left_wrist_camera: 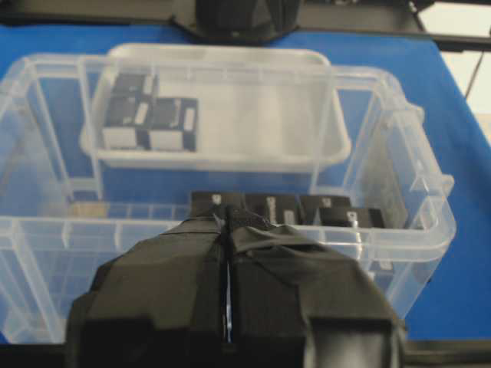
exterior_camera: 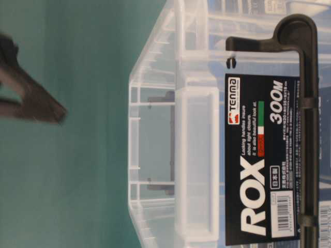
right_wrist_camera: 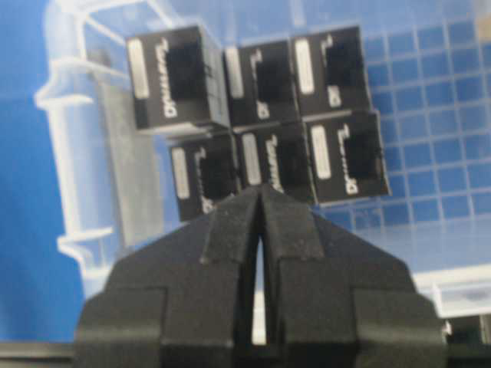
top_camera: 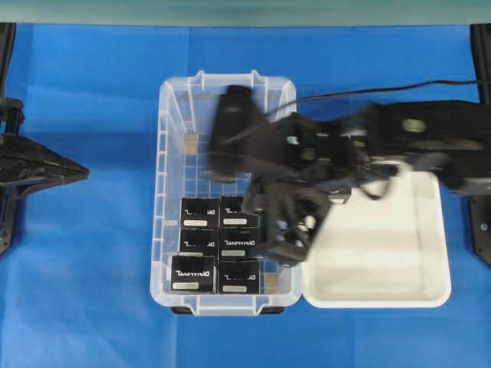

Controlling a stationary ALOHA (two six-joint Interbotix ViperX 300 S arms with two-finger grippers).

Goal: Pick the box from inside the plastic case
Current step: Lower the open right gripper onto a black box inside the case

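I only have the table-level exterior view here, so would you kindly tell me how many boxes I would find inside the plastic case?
Observer: Seven boxes sit in the plastic case, in two columns of three with one more stacked on top, at its near end in the overhead view.
Operator: Thank you. Where is the right gripper?
Observer: The right gripper is above the case, beside the boxes, with its jaws shut and nothing held.
Operator: And the left one?
Observer: The left gripper is shut too, outside the case over the blue cloth.
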